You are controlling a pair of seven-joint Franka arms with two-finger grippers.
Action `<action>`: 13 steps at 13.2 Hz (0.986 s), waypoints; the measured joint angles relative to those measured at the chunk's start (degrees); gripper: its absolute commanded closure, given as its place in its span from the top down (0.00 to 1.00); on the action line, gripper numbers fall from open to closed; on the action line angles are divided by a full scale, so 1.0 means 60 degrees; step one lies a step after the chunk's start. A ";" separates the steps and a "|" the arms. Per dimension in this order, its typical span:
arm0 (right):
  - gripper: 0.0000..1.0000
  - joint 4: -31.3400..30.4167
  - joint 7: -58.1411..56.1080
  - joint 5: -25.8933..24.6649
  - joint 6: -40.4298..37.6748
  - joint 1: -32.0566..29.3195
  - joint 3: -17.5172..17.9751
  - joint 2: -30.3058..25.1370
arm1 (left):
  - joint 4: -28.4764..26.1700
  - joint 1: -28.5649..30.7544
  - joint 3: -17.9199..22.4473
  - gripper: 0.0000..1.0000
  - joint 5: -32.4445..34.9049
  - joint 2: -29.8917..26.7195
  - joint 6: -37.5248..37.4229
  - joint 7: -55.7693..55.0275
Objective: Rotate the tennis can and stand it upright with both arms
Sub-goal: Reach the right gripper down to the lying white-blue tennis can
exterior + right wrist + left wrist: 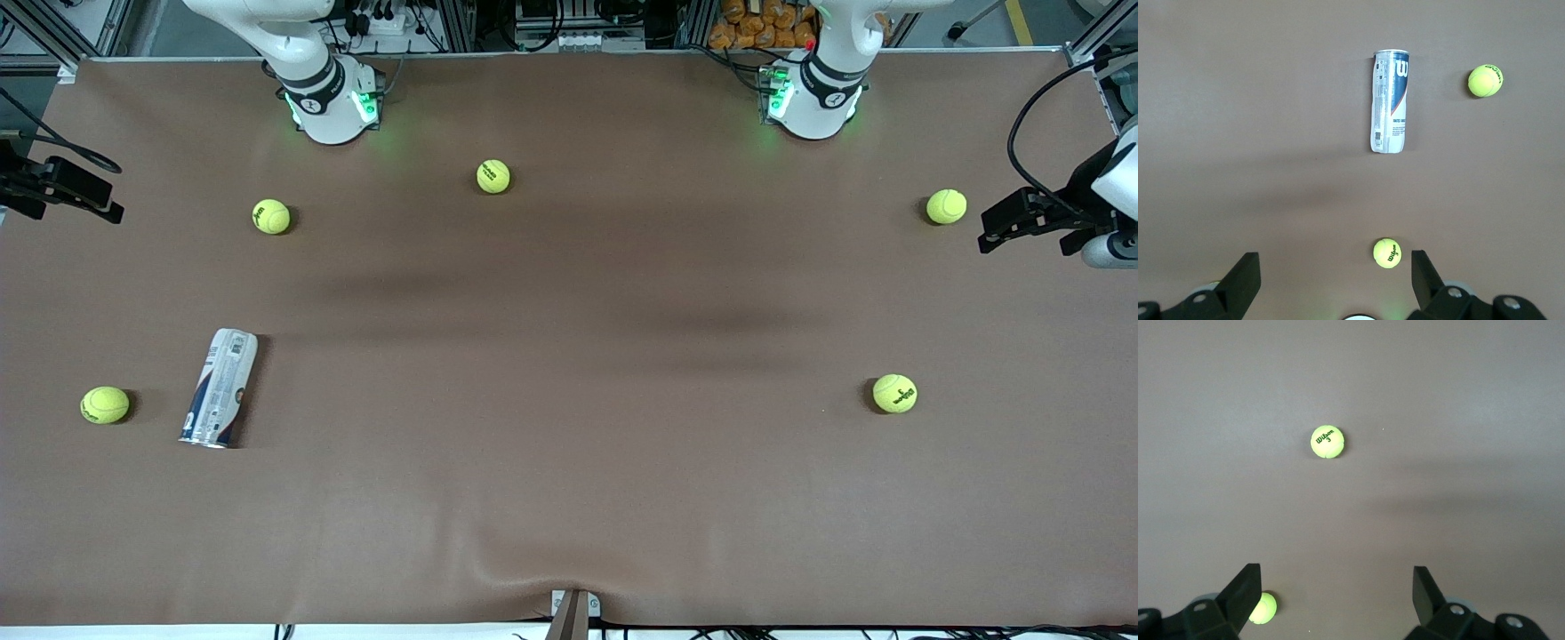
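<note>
**Can lies flat, both arms wait at the table's ends**

Front view: the tennis can (pixel 219 388) lies on its side on the brown table (pixel 569 462), toward the right arm's end, beside a ball (pixel 105 404) and nearer the camera than another ball (pixel 271 216). The left gripper (pixel 1009 227) hangs at the edge of its end of the table, the right gripper (pixel 62 191) at the other; both are partly cut off.

Left wrist view: the left gripper (pixel 1337 590) stands wide with nothing between its fingers (one ball half hidden by a finger).

Right wrist view: the right gripper (pixel 1336 273) is wide and bare too, high over the can (pixel 1390 101).
</note>
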 measured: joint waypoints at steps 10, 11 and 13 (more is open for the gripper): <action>1.00 -0.0148 -0.0468 -0.0003 0.0345 -0.0118 -0.0038 0.0782 | 0.0001 0.0018 0.0012 1.00 0.0000 0.0083 -0.0001 0.0000; 1.00 -0.0181 -0.0515 -0.0008 0.0640 -0.0178 -0.0041 0.1226 | 0.0004 0.0014 0.0008 1.00 0.0000 0.0087 -0.0001 0.0000; 1.00 -0.0230 -0.0588 -0.0042 0.1339 -0.0240 -0.0050 0.2199 | 0.0010 0.0013 0.0006 1.00 0.0000 0.0092 -0.0001 0.0000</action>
